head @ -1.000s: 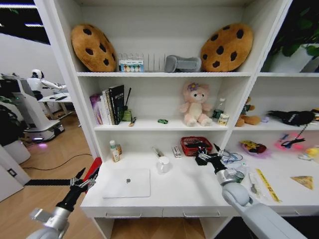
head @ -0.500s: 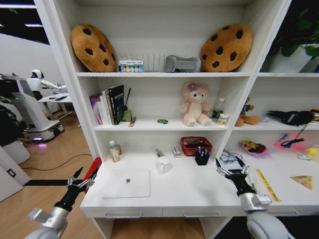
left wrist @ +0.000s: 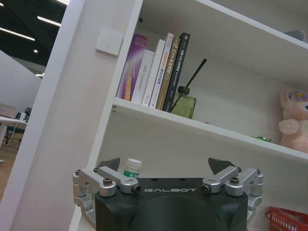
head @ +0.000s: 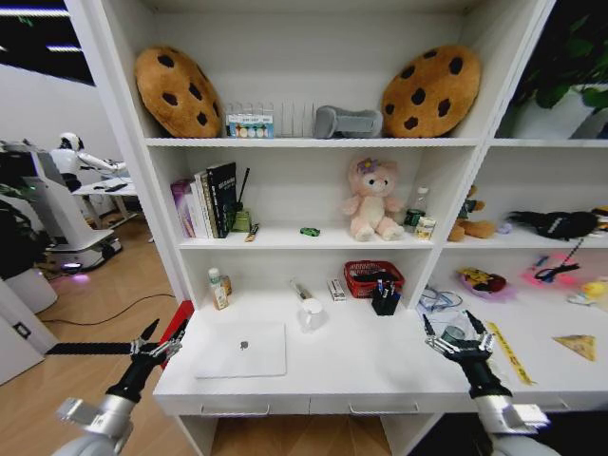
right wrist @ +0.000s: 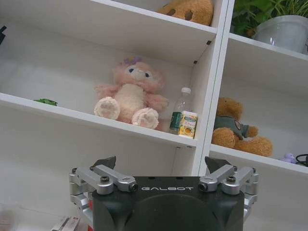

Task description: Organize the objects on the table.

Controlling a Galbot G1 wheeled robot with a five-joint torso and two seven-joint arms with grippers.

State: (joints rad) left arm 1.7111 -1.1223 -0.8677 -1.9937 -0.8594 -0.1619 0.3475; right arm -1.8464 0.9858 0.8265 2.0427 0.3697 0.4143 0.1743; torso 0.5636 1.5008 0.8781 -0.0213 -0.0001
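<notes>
Right gripper [head: 458,334] — spread, empty — hovers right of the laptop [head: 242,349]; left gripper [head: 157,344], also spread, beside it.

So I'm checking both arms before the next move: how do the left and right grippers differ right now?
The left gripper hangs off the table's left end, above the floor; the right gripper is over the desk top, right of the pen cup. The left sits nearest the laptop. Both are open and empty.

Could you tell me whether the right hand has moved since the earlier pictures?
Yes. The right hand has drawn back from the red basket toward the table's front edge, open and empty.
</notes>
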